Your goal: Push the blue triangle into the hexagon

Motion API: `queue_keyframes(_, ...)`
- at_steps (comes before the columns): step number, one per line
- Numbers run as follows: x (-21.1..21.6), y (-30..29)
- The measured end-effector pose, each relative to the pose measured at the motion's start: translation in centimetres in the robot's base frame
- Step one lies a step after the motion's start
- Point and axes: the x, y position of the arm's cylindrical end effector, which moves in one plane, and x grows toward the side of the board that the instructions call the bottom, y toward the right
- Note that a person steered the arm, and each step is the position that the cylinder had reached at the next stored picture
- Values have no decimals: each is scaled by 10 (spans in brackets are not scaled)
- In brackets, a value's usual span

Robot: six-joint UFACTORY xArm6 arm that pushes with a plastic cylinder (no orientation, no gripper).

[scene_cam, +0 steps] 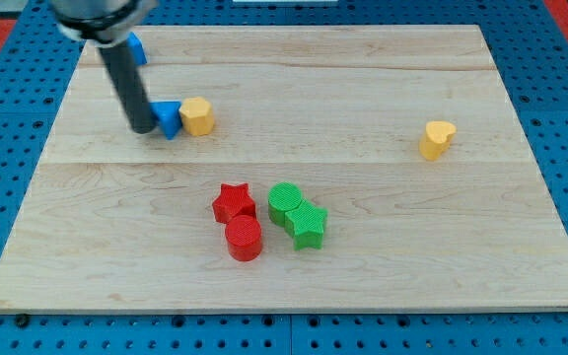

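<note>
blue triangle point(170, 118), touching yellow hexagon point(197, 116)

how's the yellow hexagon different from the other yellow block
The yellow hexagon is six-sided; the yellow heart is lobed, with a notch on top. The hexagon lies toward the view's upper left, touching the blue triangle, with my tip just left of that triangle; the heart sits alone at the view's right. Both are yellow, of similar size, and flat on the wooden board.

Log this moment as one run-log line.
tip: touching blue triangle block's left | blue triangle block: against yellow hexagon block | push: contact reached
</note>
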Motion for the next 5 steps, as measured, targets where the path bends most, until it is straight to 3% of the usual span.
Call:
queue_keyframes(2,23,56)
queue_keyframes(3,23,146)
queue_keyframes(4,-20,250)
queue_keyframes(5,-29,348)
